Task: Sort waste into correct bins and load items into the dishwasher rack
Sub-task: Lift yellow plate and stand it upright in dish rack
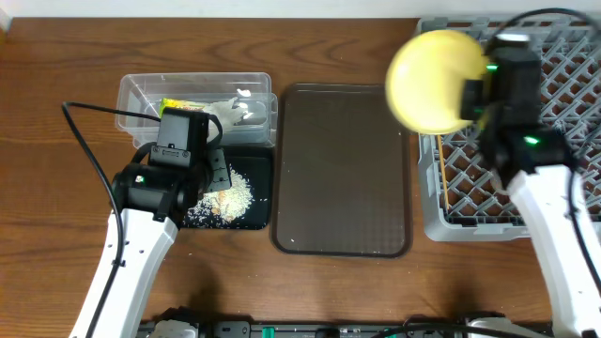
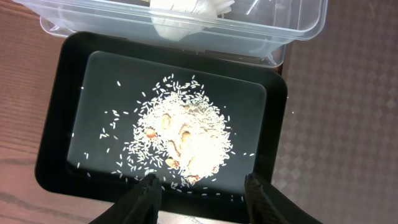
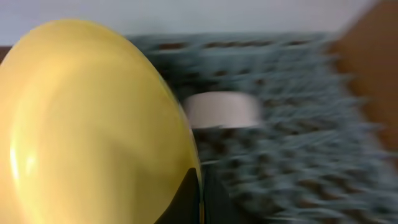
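Right gripper [image 3: 199, 202] closed on the rim of the plate [image 1: 432, 80]; left gripper [image 2: 202, 190] open over rice [image 2: 183, 140].
The right fingers are mostly hidden by the plate, which is seen nearly face-on by the left side of the rack [image 1: 563, 56]. The rack is blurred in the wrist view, and a whitish object in it cannot be identified. The rice is heaped in the black tray [image 2: 56, 155]. Tissue [image 2: 186, 15] in the tub [image 2: 298, 28] is cut off.

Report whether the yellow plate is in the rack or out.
Out. The yellow plate is clamped by its rim in the right end effector, held above the edge of the rack, not seated.
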